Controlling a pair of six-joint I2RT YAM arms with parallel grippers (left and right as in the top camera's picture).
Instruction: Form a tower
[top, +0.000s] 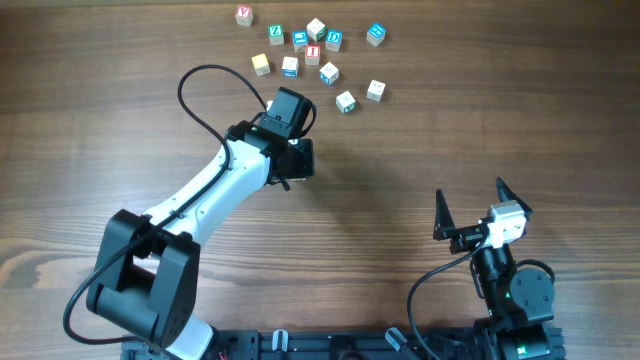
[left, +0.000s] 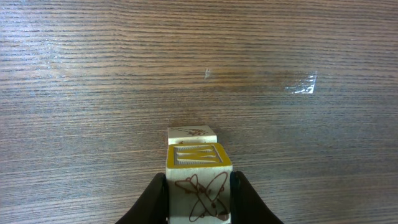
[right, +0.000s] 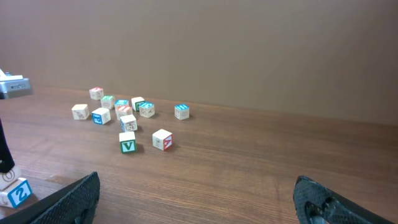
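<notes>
The wooden table (top: 480, 110) shows in every view. My left arm (top: 215, 190) reaches out to its middle. My right arm (top: 510, 285) sits at the near edge. Loose letter cubes (top: 312, 52) lie scattered toward the far edge, well apart from both. My right gripper (top: 470, 192) has its fingers spread wide, nothing between them. My left gripper (top: 296, 158) pinches a cube with a yellow-framed W (left: 198, 155). The tower (left: 199, 193) is there, mid-table, hidden from overhead by my wrist. A second pale cube (left: 191, 132) shows just past the W cube; I cannot tell whether one rests on the other.
</notes>
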